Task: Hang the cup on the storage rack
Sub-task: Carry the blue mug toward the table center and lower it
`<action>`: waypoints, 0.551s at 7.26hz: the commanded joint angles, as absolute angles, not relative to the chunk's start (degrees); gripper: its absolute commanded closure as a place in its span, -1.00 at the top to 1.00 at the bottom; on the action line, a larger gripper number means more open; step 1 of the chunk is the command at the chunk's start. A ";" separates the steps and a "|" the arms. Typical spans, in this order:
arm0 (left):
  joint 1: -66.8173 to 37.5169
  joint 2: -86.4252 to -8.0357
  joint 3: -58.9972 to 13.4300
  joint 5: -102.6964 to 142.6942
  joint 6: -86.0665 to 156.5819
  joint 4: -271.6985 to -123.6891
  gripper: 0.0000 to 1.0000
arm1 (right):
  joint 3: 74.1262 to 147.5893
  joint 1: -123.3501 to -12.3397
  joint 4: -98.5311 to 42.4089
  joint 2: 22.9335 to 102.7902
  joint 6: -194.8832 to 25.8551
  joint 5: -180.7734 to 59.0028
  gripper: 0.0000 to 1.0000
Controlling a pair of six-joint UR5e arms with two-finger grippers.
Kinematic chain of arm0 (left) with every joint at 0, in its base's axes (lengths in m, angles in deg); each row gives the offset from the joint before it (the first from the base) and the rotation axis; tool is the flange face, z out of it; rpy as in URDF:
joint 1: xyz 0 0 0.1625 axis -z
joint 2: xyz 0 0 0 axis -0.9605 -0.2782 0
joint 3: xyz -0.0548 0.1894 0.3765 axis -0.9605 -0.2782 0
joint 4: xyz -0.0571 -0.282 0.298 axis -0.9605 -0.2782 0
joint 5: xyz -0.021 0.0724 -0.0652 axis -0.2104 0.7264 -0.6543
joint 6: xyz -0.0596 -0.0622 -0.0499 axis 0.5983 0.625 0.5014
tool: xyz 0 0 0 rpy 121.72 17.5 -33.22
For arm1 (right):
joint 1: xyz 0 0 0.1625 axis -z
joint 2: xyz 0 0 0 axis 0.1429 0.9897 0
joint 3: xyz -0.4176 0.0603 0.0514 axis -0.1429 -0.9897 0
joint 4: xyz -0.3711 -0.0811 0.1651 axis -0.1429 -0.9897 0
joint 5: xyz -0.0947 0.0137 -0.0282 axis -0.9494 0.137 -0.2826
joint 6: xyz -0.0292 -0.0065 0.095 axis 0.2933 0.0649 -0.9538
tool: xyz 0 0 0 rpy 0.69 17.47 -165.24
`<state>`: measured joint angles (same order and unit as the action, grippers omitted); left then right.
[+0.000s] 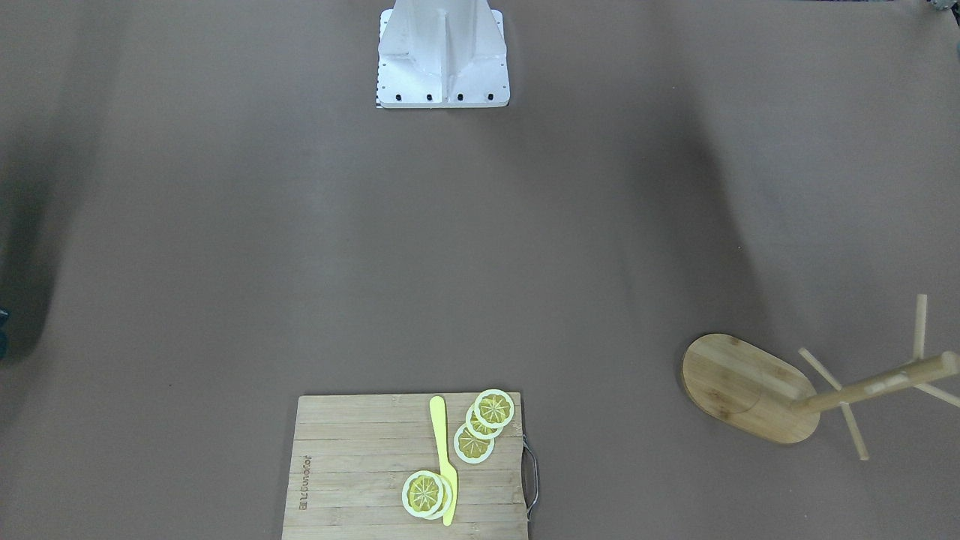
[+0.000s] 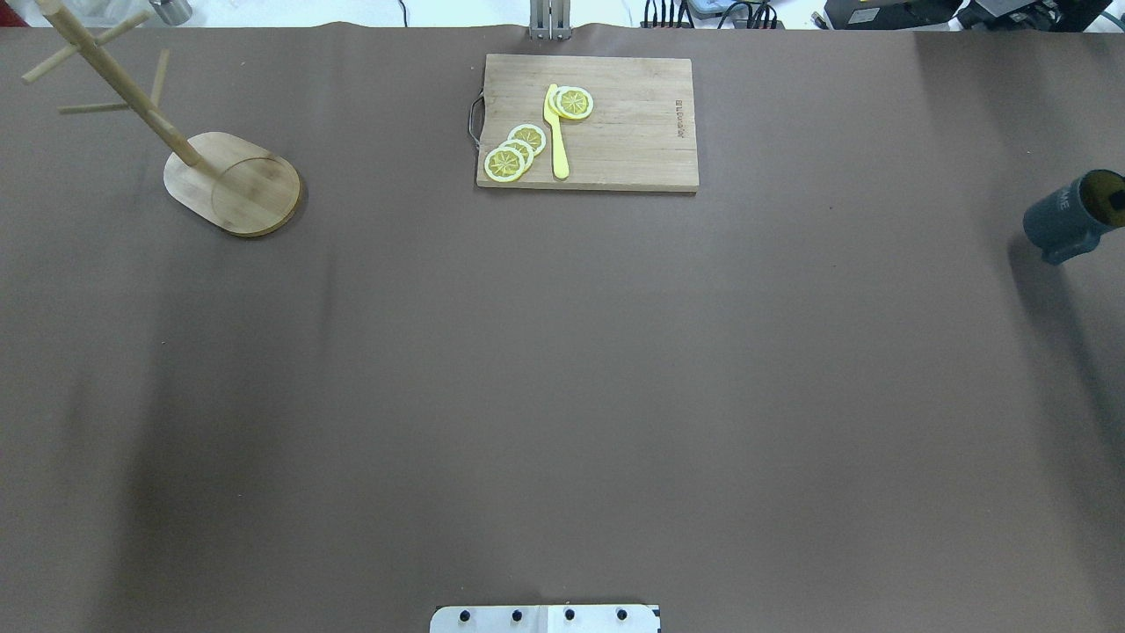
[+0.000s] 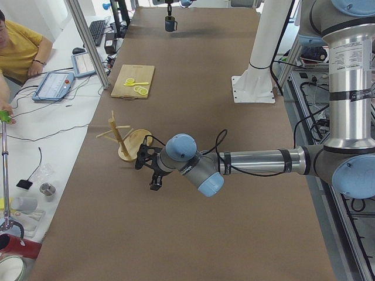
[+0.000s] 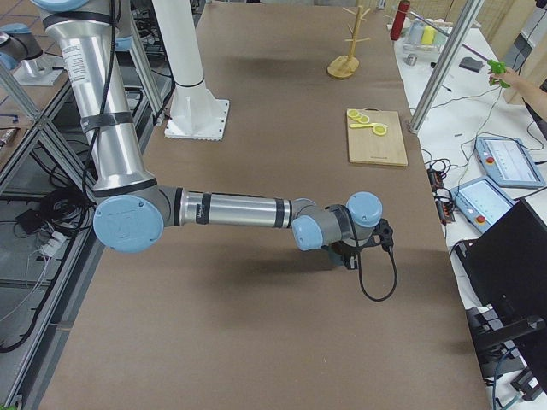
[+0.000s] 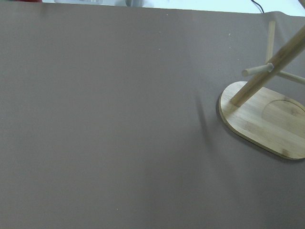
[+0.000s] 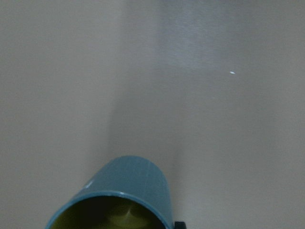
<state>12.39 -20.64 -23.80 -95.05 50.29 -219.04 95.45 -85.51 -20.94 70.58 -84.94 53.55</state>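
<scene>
Overhead exterior: one cup (image 2: 1063,220) at the far right edge of the tabletop (image 2: 562,396). It is slate-blue outside and yellow inside, with pale lettering on its side. It is lifted.

Above it the right arm (image 4: 231,209) reaches out level, wrist bent down. The right wrist view looks over the rim from close above. The right jaws are nearly shut, holding the cup.

Opposite end: the left arm (image 3: 258,161) stretches low and level, wrist near the one rack (image 2: 233,185). The left jaws are wide open.

The rack stands upright at the far left corner, well apart from the cup, with at least four pegs showing.

Between them lies one cutting board (image 2: 633,123) carrying five lemon slices (image 2: 505,164) and one yellow knife (image 2: 557,141).
</scene>
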 commanded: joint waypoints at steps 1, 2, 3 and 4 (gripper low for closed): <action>11.33 -21.74 -23.75 -95.05 50.32 -219.05 0.95 | 106.58 -76.37 -20.92 69.35 -102.47 52.94 -1.00; 11.15 -22.36 -23.57 -95.05 50.24 -218.96 0.95 | 111.59 -72.41 -21.01 68.39 -109.95 51.55 -1.00; 11.06 -22.54 -23.40 -95.05 50.23 -218.88 0.95 | 115.73 -65.94 -21.19 66.11 -117.77 46.75 -1.00; 10.36 -22.63 -23.48 -95.05 50.23 -218.96 0.95 | 116.64 -58.47 -21.36 60.96 -128.90 40.61 -1.00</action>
